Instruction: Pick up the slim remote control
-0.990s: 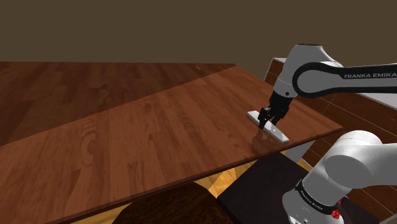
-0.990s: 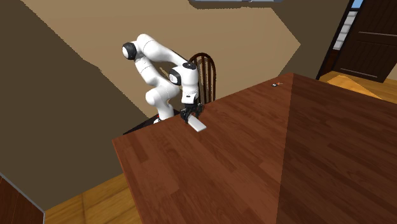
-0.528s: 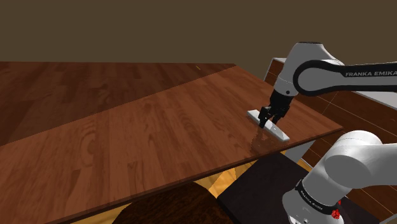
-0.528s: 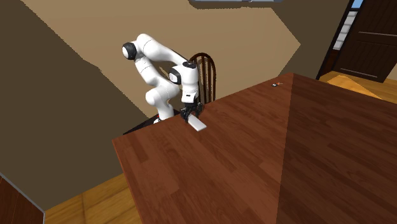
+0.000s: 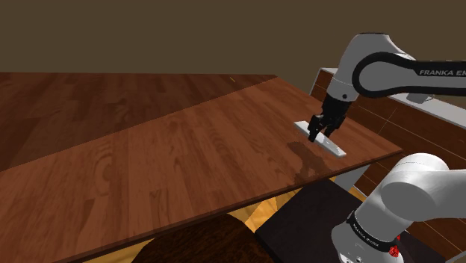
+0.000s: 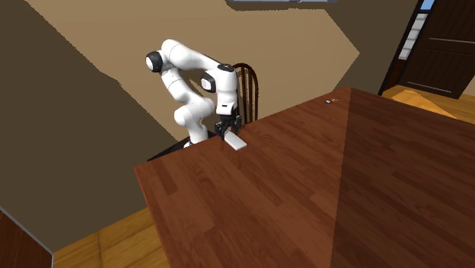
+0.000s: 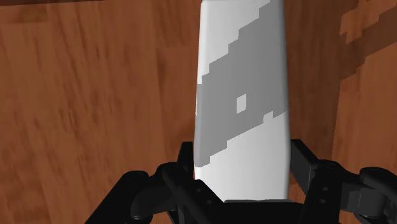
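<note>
The black gripper (image 5: 322, 133) has its fingers clamped on a slim, pale grey remote control (image 5: 328, 143), gripping it across its narrow width near the middle. In the shoulder view the remote control hangs just above the brown wooden bench (image 5: 187, 149), near the bench corner closest to the black stand (image 5: 306, 224), and a faint shadow (image 5: 305, 155) lies on the wood below it. It sits roughly level, its long axis running from the shoulder view's upper left to lower right

The white arm (image 5: 381, 67) bends over from the shoulder view's right and comes down on the remote control from above

In the second exterior view the gripper (image 6: 227, 131) holds the remote control (image 6: 235, 141) at the bench's (image 6: 304, 190) far edge, with a dark wooden chair (image 6: 245, 76) behind the arm

In the wrist view the remote control (image 7: 240, 95) runs lengthways away from the gripper (image 7: 242, 162), plain white with a grey blocky band across it. One finger (image 7: 184, 162) presses each long side, and the wood grain of the bench (image 7: 95, 95) shows behind
</note>
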Motion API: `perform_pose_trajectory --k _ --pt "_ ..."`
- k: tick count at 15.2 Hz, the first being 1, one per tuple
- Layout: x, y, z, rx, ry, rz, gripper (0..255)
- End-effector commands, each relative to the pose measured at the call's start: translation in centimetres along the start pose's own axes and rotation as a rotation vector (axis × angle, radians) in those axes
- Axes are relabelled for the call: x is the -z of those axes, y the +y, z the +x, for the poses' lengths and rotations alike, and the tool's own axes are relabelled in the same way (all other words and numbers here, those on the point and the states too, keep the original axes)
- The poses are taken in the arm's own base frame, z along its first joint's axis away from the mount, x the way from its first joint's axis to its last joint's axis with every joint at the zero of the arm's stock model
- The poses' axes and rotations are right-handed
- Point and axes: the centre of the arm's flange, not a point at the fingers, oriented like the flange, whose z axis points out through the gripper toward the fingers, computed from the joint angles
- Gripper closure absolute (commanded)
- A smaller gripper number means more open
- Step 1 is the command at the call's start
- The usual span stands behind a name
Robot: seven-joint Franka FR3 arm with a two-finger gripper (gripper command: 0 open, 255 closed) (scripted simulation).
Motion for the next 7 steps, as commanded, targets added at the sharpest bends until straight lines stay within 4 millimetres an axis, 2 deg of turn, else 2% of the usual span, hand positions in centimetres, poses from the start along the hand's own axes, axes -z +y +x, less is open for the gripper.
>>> perform_pose_trajectory --k 1,5,7 --pt "1.2 -0.1 0.0 0.0 0.0 0.0 255" --pt "3.3 -0.1 0.1 0.0 0.0 0.0 255" --pt "3.4 -0.1 0.1 0.0 0.0 0.0 255"
